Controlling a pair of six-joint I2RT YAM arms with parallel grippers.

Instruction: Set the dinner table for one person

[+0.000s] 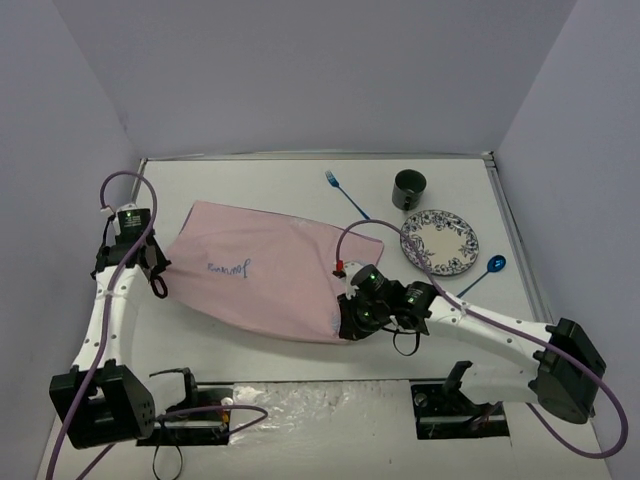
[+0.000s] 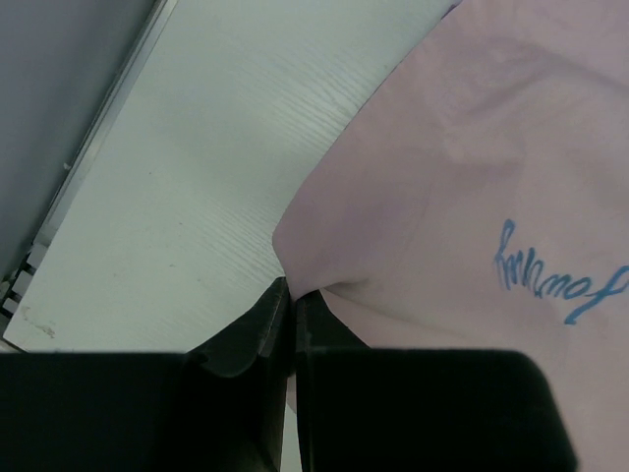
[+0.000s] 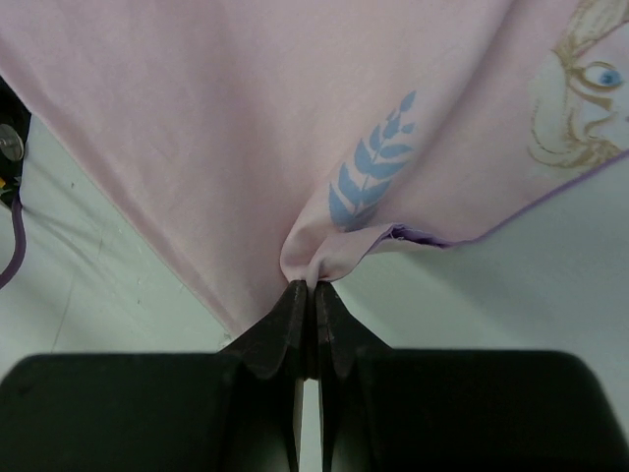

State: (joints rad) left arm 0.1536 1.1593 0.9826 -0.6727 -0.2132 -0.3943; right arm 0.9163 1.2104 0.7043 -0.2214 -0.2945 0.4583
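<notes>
A pink embroidered cloth lies stretched across the middle of the white dinner table. My left gripper is shut on the cloth's left edge; in the left wrist view its jaws pinch the pink cloth. My right gripper is shut on the cloth's near right corner; in the right wrist view its jaws pinch a fold of the cloth. A patterned plate, a dark mug, a blue fork and a blue spoon lie at the right.
Grey walls enclose the table on three sides. The metal edge strip runs along the left in the left wrist view. The arm bases and cables sit at the near edge.
</notes>
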